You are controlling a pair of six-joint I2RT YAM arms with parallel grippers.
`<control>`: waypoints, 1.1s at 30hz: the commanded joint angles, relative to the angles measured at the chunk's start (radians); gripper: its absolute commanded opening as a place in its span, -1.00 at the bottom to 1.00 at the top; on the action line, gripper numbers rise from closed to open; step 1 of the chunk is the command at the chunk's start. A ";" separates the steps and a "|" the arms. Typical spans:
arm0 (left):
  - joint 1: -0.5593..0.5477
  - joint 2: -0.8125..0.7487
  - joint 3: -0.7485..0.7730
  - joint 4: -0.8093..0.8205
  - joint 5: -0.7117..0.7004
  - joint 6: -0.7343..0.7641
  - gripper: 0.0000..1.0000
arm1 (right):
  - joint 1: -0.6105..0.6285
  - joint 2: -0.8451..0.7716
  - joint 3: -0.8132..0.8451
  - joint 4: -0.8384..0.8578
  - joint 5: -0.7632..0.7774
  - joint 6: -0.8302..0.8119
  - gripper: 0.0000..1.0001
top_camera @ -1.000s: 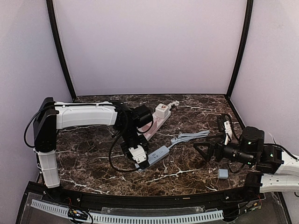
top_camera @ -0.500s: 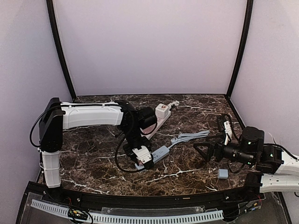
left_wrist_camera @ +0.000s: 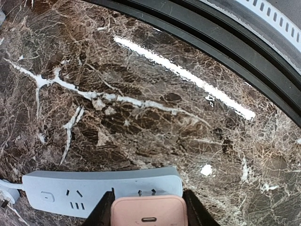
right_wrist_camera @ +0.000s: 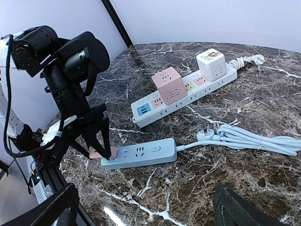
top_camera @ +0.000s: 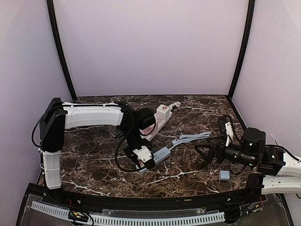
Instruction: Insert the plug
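Over the last second the left arm has been drawing its shoulder link inward. It is settling the left gripper (top_camera: 142, 157) over the 8 o'clock end of the grey-blue power strip (top_camera: 161, 154), so the pink charger plug (left_wrist_camera: 148, 213) is now hanging right at the end socket. Insertion looks close, though I cannot tell whether the prongs are touching. Its jaws are standing partly apart, clamped on the plug's sides. The right gripper (top_camera: 203, 153), at 4 o'clock on the marble table (top_camera: 188, 108), is gaping wide, holding nothing.
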 commanded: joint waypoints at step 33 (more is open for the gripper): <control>0.120 0.137 -0.021 0.092 0.060 0.123 -0.98 | 0.006 0.004 -0.018 0.036 -0.010 -0.003 0.97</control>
